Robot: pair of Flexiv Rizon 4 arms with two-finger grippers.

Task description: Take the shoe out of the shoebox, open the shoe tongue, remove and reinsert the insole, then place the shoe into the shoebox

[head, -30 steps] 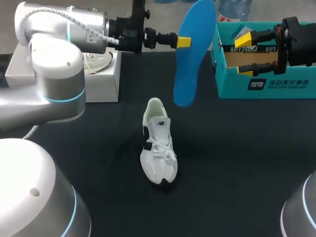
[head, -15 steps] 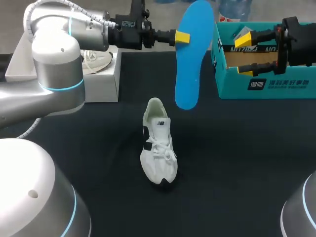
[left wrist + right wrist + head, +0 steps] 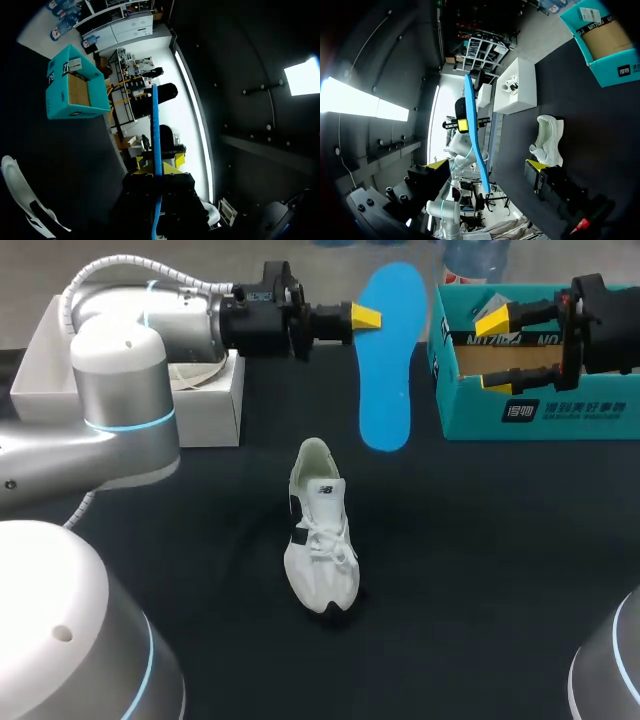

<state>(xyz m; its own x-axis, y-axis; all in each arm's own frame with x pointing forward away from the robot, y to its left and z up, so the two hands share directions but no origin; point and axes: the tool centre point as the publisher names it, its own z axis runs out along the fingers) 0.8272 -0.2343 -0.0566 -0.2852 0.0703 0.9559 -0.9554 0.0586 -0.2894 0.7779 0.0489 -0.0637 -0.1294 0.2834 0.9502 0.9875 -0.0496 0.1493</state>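
Observation:
A white sneaker (image 3: 320, 535) stands on the dark table, toe toward me, its tongue end pointing at the back. High above and behind it hangs a blue insole (image 3: 386, 360), with my left gripper (image 3: 365, 317) shut on its edge. In the left wrist view the insole (image 3: 156, 125) shows edge-on between the yellow tips (image 3: 155, 168), and the sneaker (image 3: 20, 197) lies below beside them. The teal shoebox (image 3: 540, 415) sits at the back right. My right gripper (image 3: 497, 348) stands open over the box's left part. From the right wrist the insole (image 3: 474, 132) and sneaker (image 3: 547, 140) lie ahead.
A white box (image 3: 205, 400) with another pale shoe in it stands at the back left, under my left arm. The shoebox's open cardboard inside (image 3: 602, 37) shows beyond the right gripper (image 3: 485, 165).
The insole has swung from a tilt to hang nearly straight and sits a little lower. The left arm's wrist has turned and drawn back slightly. The right arm and sneaker have not moved.

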